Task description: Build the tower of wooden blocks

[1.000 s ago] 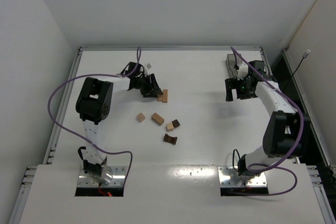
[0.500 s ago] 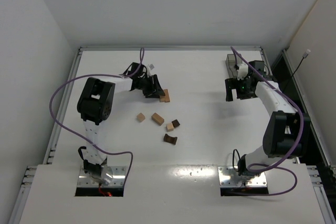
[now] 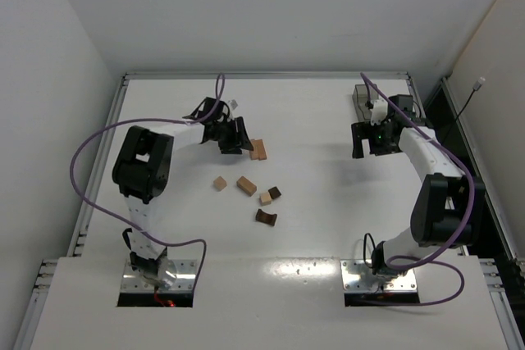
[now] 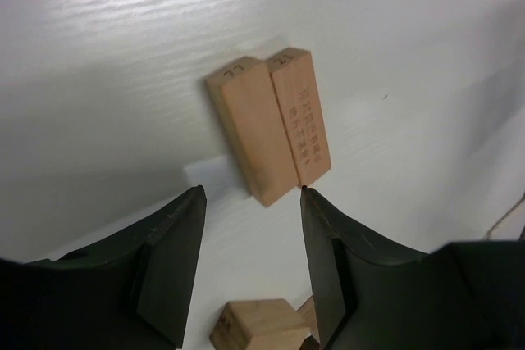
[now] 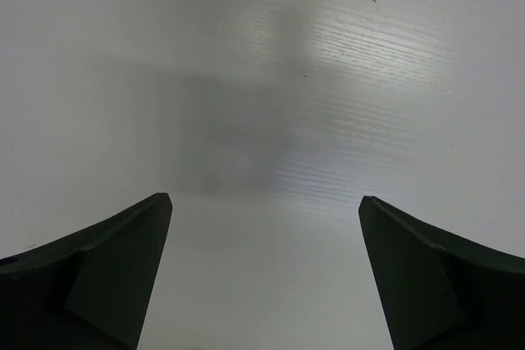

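Wood block tower (image 3: pixel 257 150) not stacked: pieces lie flat on the table (image 3: pixel 328 202), left of centre. Two tan bars (image 4: pixel 271 125) side by side, touching; end faces inked with marks like "11", faint print along one top face, unreadable. Nearer the arm bases: tan cube (image 3: pixel 220 183), short tan bar (image 3: pixel 246 185), second tan cube (image 3: pixel 266 198) beside dark cube (image 3: pixel 275 193), dark arch piece (image 3: pixel 265 218). Left gripper (image 4: pixel 251 194) at the pair's near end, jaws parted, holding nothing. Right gripper (image 5: pixel 262 202) spread wide, empty, near grey bin (image 3: pixel 362 96)
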{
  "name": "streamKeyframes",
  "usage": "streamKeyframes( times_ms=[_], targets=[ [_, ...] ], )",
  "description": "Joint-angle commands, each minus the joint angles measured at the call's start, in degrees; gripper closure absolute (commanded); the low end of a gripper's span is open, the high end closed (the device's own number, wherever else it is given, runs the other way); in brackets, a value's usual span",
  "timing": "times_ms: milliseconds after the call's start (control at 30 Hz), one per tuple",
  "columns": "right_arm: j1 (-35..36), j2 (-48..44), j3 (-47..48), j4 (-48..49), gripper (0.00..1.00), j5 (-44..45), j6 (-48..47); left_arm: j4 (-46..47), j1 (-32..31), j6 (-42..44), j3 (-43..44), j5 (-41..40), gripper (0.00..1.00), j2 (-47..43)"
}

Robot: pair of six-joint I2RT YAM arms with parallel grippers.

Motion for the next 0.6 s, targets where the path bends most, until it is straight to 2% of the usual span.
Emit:
streamKeyframes(
  times_ms=[0, 167, 233, 367, 467, 567],
  targets=[
    [0.2, -2.6, -0.6, 2.0, 0.04, -2.7, -0.1, -1.1, 0.9, 1.3, -2.5, -5.9, 0.53, -8.9],
    [2.5, -6.0, -3.6, 4.2, 0.07, -4.6, -0.1, -3.2, 5.3, 0.8, -5.0, -14.2, 0.49, -19.7],
    [6.1, -7.9, -4.9, 6.2, 0.08, -3.8, -1.1, -5.3, 7.7, 0.8, -5.0, -18.9, 0.46, -22.3],
    [16.6, -13.9, -6.4, 7.4, 0.10, -3.7, -6.6, -10.0, 12.3, 5.5, -4.3, -22.0, 0.41, -25.9],
    [27.0, -11.2, -2.0, 4.4, 0.14, -4.8, -9.7, -15.2, 15.5, 9.9, -2.5, -23.5, 0.41, -25.9],
    [33.9, -9.0, 0.3, 4.2, 0.16, -3.3, -10.3, -16.5, 19.4, 11.3, -2.5, -24.1, 0.41, -27.8]
  ],
)
